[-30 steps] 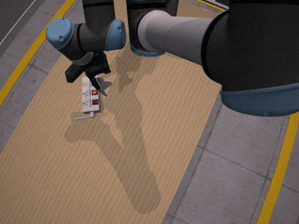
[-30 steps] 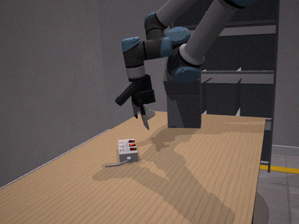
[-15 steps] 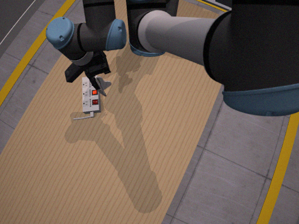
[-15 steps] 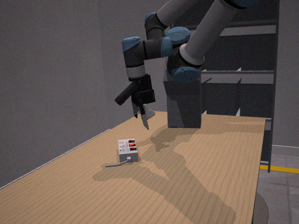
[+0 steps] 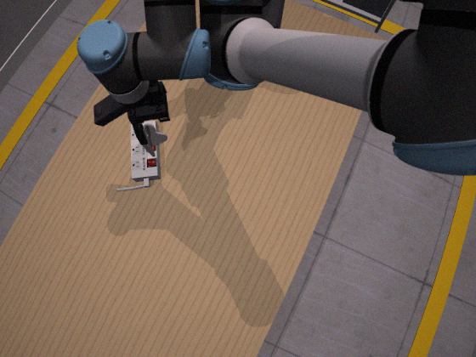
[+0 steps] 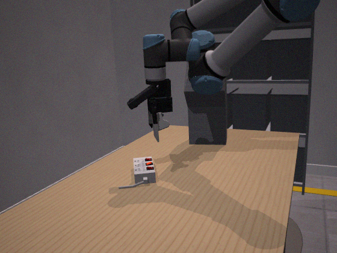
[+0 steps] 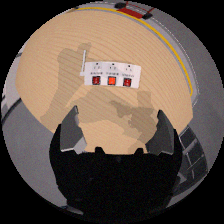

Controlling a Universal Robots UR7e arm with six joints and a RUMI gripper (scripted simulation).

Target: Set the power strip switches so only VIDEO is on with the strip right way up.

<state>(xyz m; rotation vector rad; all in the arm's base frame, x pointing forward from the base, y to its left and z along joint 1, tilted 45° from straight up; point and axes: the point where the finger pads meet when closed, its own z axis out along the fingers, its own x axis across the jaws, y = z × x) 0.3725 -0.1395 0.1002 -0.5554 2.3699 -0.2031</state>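
The white power strip (image 5: 139,163) (image 6: 139,170) (image 7: 111,68) lies the right way up on the wooden table (image 5: 127,276) (image 6: 210,217) (image 7: 47,65), with a short grey cord stub (image 5: 132,186) (image 6: 130,186) at its near end. Three red rocker switches run along its top. In the wrist view the middle switch (image 7: 112,80) glows brighter than the other two; the labels are too small to read. My gripper (image 5: 150,140) (image 6: 157,134) (image 7: 118,107) is open and empty. It hangs well above the strip's far end, pointing down, and touches nothing.
The arm's dark grey base block (image 6: 207,120) stands on the table behind the strip. A dark shelf rack (image 6: 271,87) stands at the back right. The table's left edge runs close to the strip. Yellow floor lines (image 5: 446,272) border the table.
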